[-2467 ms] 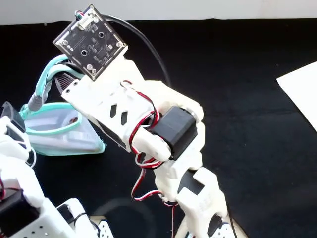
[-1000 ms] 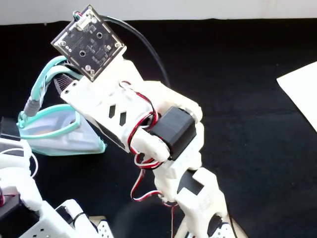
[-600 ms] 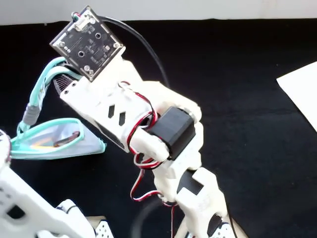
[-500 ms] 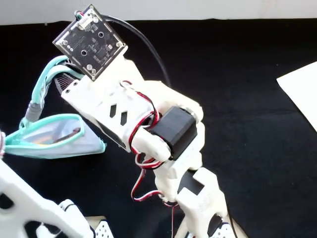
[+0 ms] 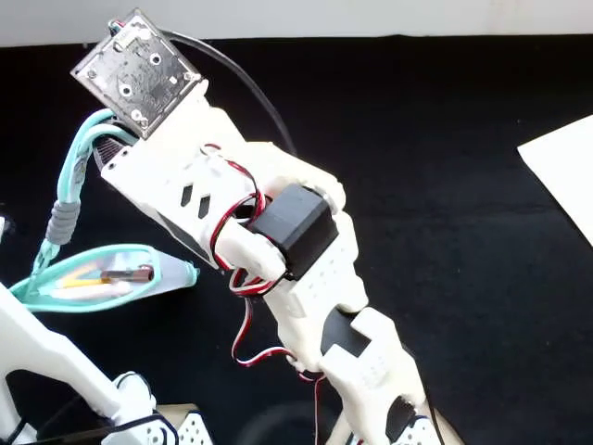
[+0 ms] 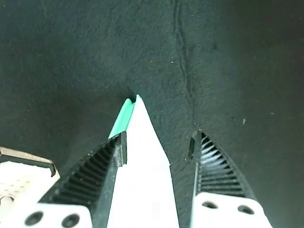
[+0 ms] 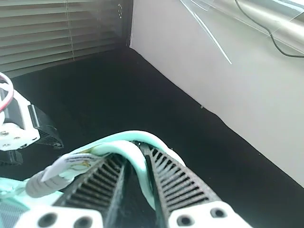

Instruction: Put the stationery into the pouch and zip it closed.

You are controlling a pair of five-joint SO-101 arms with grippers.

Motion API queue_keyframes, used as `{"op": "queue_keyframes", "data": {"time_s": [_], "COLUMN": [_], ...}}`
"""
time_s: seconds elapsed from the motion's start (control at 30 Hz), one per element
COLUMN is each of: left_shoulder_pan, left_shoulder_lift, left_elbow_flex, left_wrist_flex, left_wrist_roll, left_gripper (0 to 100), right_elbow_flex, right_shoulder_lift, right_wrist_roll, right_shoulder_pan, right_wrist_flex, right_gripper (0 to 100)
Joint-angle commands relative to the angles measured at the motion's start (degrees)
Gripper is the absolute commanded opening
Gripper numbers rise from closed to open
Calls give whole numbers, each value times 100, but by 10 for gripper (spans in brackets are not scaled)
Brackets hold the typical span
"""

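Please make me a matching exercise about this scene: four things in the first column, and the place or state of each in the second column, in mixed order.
1 pouch
2 strap
3 pens
4 white sheet

A inside the pouch
B on the table, far from the pouch
C gripped in the right hand
D mouth open, not zipped

Pairs: 1-D, 2-C, 3-A, 4-B

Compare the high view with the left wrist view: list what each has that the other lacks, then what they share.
High view: pens in the open pouch, its strap up at the right arm, a white sheet.
Left wrist view: the left claw, open, with the pouch's end between its fingers.
Both: the pouch, the black table.
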Motion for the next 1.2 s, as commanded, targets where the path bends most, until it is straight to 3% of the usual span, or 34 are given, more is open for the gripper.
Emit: {"op": "queue_keyframes", "data": {"time_s": [0.0,0.23,0.47,0.73,1.17], "left_shoulder_pan": [110,110,163,963,1024], "left_shoulder_lift": [-13,-13,-48,-48,13], "left_elbow_flex": [-233,-242,-593,-787,-699], "left_wrist_flex": [62,62,62,53,44], "left_wrist_roll": [70,70,510,1055,1407], "left_gripper": [224,221,223,221,220], "right_elbow_flex": [-4,31,40,40,31], "right_shoulder_lift": [-40,-40,-40,-40,-40], "right_wrist_roll": [-35,-35,-35,-44,-44], "right_shoulder_pan": [22,189,180,180,198], "right_wrist_flex": [-207,-901,-875,-866,-857], "right_gripper": [7,7,7,7,7]}}
